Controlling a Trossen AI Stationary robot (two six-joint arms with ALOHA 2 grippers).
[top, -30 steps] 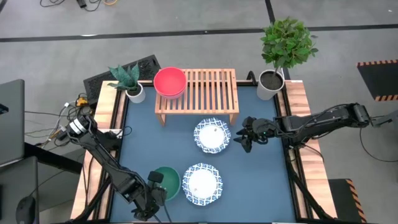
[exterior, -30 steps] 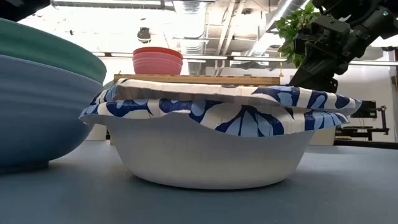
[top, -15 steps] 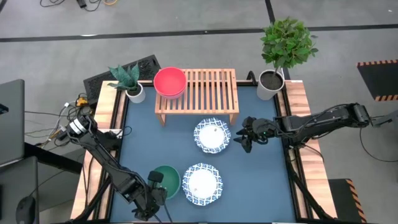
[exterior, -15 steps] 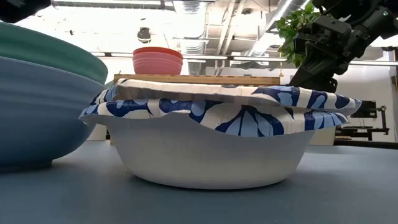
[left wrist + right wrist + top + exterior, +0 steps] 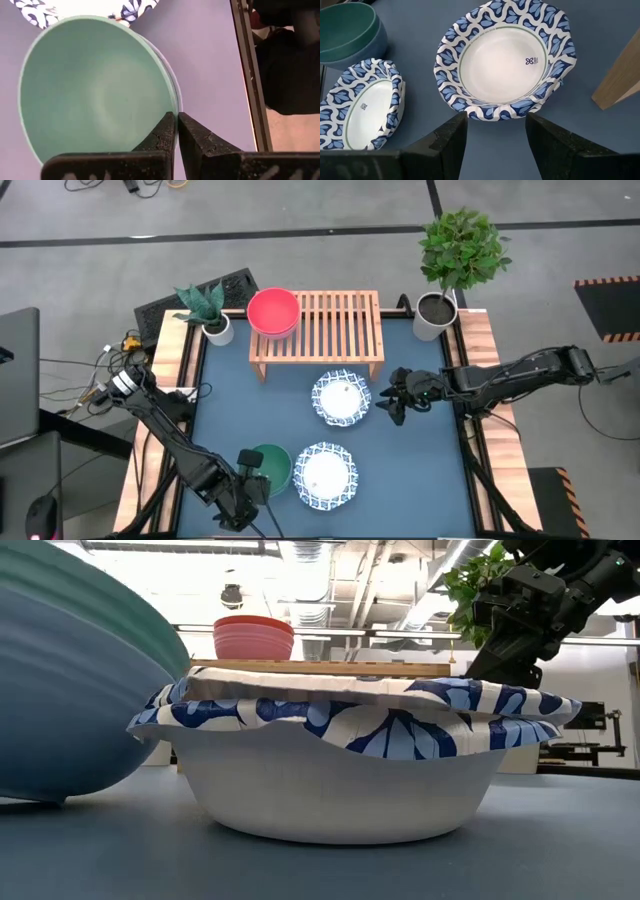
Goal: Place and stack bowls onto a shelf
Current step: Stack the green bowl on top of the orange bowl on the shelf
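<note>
I see my left gripper (image 5: 176,131) clamped on the rim of the teal bowl (image 5: 268,468), which sits tilted at the near left of the blue surface (image 5: 230,400). My right gripper (image 5: 392,402), fingers apart, hovers just beside one patterned bowl (image 5: 341,399); the other patterned bowl (image 5: 324,475) lies nearer. The pink bowl (image 5: 273,312) rests on the shelf's (image 5: 340,325) left end.

I see a matt, smooth teal bowl (image 5: 95,90). Two patterned bowls (image 5: 505,60) (image 5: 362,107) look like thin paper with crimped rims. At the high view's upper centre the shelf (image 5: 340,325) is pale bare wood; the tabletop (image 5: 230,410) looks matt blue.
</note>
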